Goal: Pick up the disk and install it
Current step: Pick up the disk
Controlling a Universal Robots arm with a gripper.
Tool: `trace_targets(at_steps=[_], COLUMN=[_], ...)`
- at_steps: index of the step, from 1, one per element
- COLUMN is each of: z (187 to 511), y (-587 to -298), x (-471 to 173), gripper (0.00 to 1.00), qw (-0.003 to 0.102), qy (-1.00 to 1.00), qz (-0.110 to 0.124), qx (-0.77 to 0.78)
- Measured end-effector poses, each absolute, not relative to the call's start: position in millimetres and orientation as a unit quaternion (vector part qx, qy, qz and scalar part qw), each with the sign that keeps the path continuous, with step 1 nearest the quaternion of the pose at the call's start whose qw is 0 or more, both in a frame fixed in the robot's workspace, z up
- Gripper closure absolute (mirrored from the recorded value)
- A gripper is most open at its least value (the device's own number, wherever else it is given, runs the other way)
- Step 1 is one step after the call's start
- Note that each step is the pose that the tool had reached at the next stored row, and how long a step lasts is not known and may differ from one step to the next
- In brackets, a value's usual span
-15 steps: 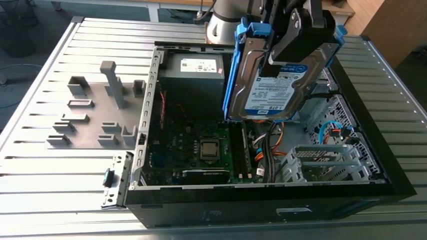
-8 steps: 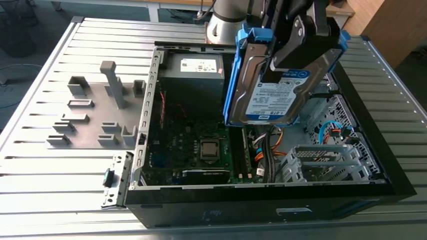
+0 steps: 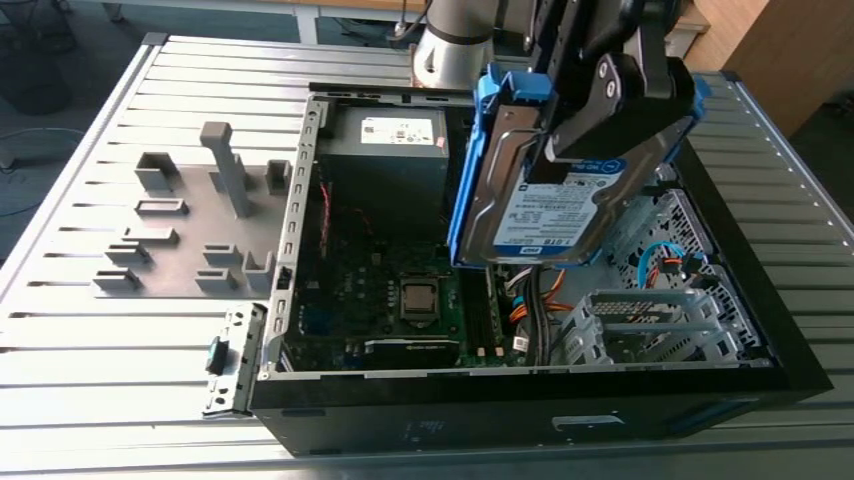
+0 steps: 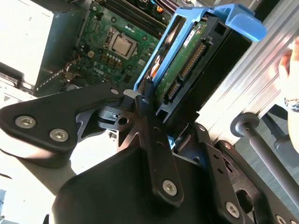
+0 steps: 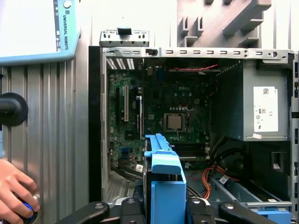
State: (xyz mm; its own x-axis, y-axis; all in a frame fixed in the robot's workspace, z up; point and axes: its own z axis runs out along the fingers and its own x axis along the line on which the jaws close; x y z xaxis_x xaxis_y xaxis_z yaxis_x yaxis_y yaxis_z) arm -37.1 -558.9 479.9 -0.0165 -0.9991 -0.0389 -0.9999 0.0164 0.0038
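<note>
Exterior view: silver disk (image 3: 514, 165), white-and-blue label (image 3: 561, 205), blue bracket (image 3: 470, 190), in claw (image 3: 607, 110)

disk (image 3: 541, 190): silver, white-and-blue label
bracket (image 3: 467, 190): bright blue
motherboard (image 3: 400, 290): dark green
metal box (image 3: 387, 165): grey, white sticker
computer case (image 3: 534, 425): black
cables (image 5: 204, 179): orange
table (image 3: 80, 350): pale silver, ribbed

Bright light glares off the slatted table (image 3: 94, 340); the computer case (image 3: 467, 412) interior lies dim.
</note>
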Motion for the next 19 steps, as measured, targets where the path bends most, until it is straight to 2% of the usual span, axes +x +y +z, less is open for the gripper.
trace_targets(at_steps=[19], z=[478], y=[-585], x=[-37], gripper=[0.64], qw=[0.012], qy=[0.713], qz=[0.015], qx=[-0.701])
